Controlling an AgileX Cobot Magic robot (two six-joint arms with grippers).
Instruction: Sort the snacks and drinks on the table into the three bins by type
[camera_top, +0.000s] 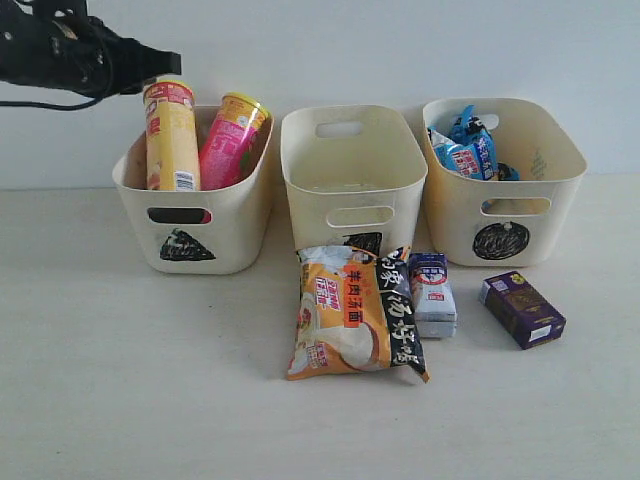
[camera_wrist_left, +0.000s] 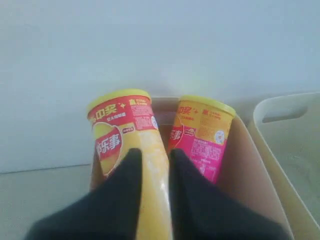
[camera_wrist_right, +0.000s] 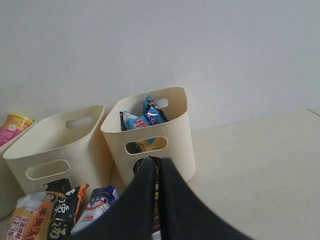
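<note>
The yellow chip can (camera_top: 172, 140) and the pink chip can (camera_top: 232, 140) stand in the left bin (camera_top: 135, 190), which bears a triangle. My left gripper (camera_top: 168, 62) hovers just above the yellow can (camera_wrist_left: 150, 200), jaws a narrow way apart with nothing between them. A blue noodle packet (camera_top: 468, 148) sits in the right bin (camera_top: 560, 200), marked with a circle. On the table (camera_top: 120, 380) lie the orange-black noodle packet (camera_top: 345, 320), the white-blue carton (camera_top: 432, 293) and the purple carton (camera_top: 522, 309). My right gripper (camera_wrist_right: 156, 160) is shut and holds nothing.
The middle bin (camera_top: 300, 170) has nothing showing inside; the noodle packet partly covers its black mark. A plain wall stands right behind the bins. The right gripper is outside the exterior view.
</note>
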